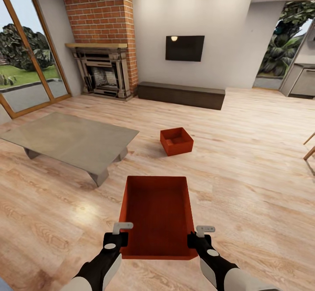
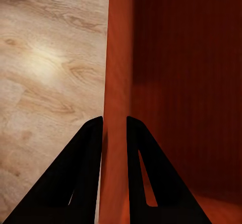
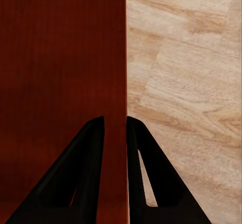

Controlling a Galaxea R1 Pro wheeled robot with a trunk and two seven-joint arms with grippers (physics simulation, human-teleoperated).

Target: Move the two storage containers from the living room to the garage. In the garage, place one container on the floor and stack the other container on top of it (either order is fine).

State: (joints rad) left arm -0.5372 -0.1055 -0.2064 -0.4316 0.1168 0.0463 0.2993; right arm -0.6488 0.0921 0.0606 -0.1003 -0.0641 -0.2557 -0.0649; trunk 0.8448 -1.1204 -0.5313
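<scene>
I am in the living room, holding one red-orange storage container (image 1: 158, 214) in front of me above the wood plank floor. My left gripper (image 1: 119, 234) is shut on its left wall (image 2: 117, 82), one finger inside and one outside. On the opposite side, the right gripper (image 1: 197, 236) is shut on the right wall (image 3: 125, 72) in the same way. The second storage container (image 1: 176, 141) sits on the wood floor further ahead, beside the low grey table (image 1: 70, 139). The garage is out of view.
The low grey table stands ahead on the left. A red-brick fireplace (image 1: 103, 42), a dark low bench (image 1: 181, 94) and a black wall TV (image 1: 184, 48) line the far wall. Glass doors (image 1: 26, 55) are at left; an opening (image 1: 284, 50) at far right.
</scene>
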